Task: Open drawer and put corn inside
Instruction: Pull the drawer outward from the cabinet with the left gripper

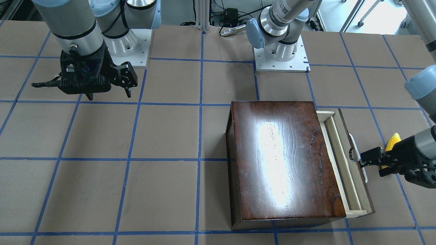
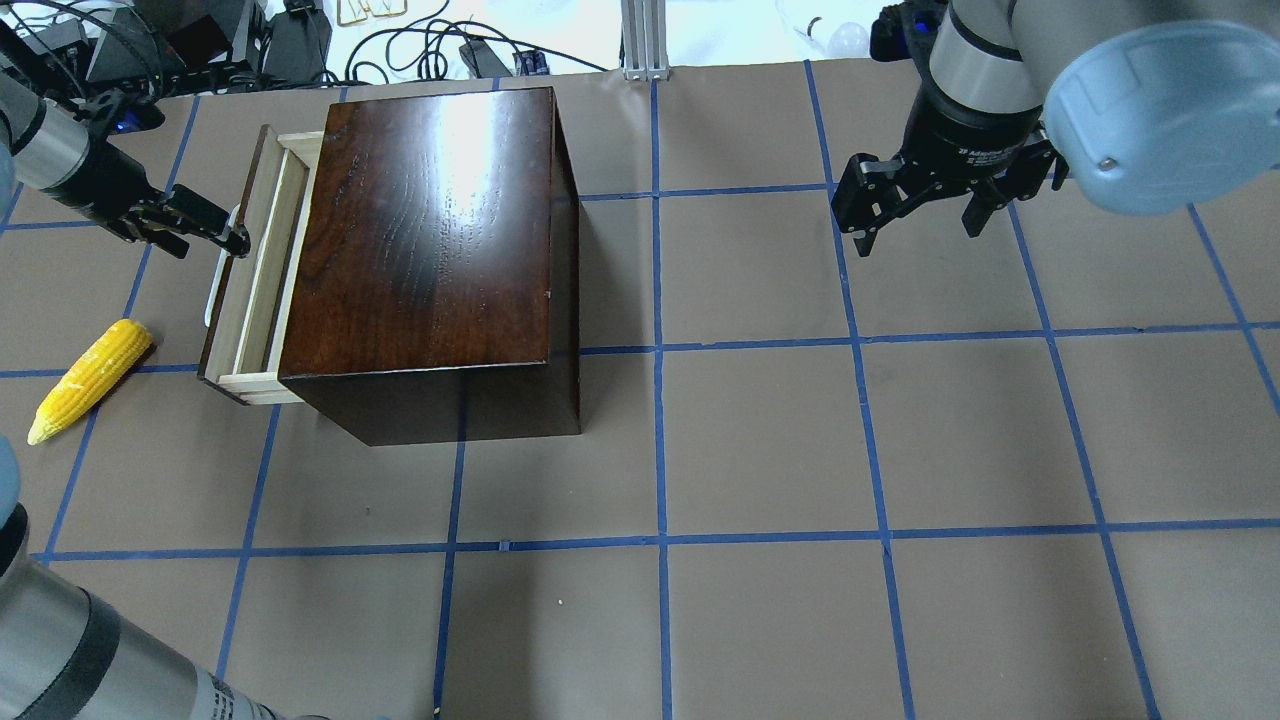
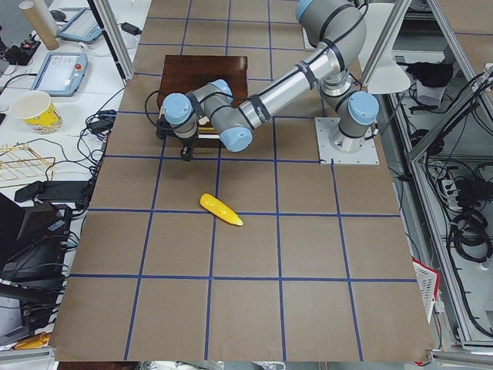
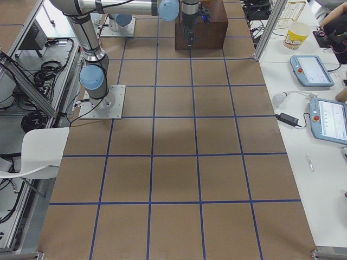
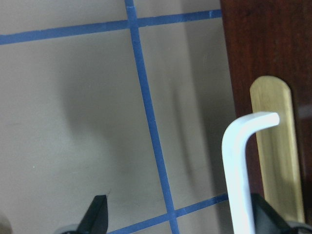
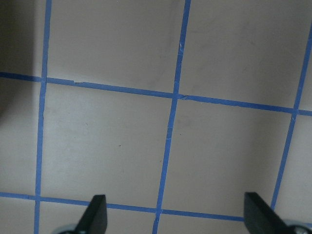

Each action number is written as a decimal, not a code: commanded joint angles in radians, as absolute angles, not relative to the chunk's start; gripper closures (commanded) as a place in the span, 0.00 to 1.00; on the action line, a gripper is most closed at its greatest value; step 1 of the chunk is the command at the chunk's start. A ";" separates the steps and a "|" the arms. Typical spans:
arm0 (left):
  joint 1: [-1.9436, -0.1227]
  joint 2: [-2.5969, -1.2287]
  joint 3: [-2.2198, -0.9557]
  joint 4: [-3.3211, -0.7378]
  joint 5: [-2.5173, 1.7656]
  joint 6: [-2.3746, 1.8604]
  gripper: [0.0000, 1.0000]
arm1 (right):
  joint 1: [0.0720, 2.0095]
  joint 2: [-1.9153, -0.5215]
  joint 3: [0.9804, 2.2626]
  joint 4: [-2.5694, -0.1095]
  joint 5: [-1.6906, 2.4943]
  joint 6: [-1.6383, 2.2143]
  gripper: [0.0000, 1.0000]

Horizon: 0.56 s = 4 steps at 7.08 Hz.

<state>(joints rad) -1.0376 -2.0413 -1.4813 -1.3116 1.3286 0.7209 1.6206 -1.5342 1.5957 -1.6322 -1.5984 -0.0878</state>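
Shallow pale-wood drawer with dark front point(image 2: 262, 270): part-way out of glossy dark-wood box point(image 2: 430, 250) | left end effector point(image 5: 178, 204): spread astride white handle point(image 5: 239, 165), apparently for pulling | small yellow corn cob point(image 2: 90, 380): on bench point(image 2: 800, 450) near drawer front, untouched | right end effector point(image 2: 918, 225): spread, empty, well apart.

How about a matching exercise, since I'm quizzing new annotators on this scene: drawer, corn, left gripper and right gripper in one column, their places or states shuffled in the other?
Things:
1. drawer
2. corn
3. left gripper
4. right gripper

Places or states:
A. open, hanging above a bare part of the table
B. partly pulled out of the box
C. lying on the table, outside the box
D. open, at the white handle

Pairs: 1-B; 2-C; 3-D; 4-A.
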 commanded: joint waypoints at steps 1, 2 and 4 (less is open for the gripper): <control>-0.999 -2.048 -1.477 -1.312 1.328 0.756 0.00 | 1.621 -1.534 1.595 -1.632 -1.598 -0.087 0.00; -0.999 -2.051 -1.461 -1.312 1.330 0.756 0.00 | 1.621 -1.534 1.595 -1.632 -1.598 -0.087 0.00; -0.999 -2.057 -1.448 -1.315 1.331 0.756 0.00 | 1.618 -1.534 1.595 -1.632 -1.598 -0.087 0.00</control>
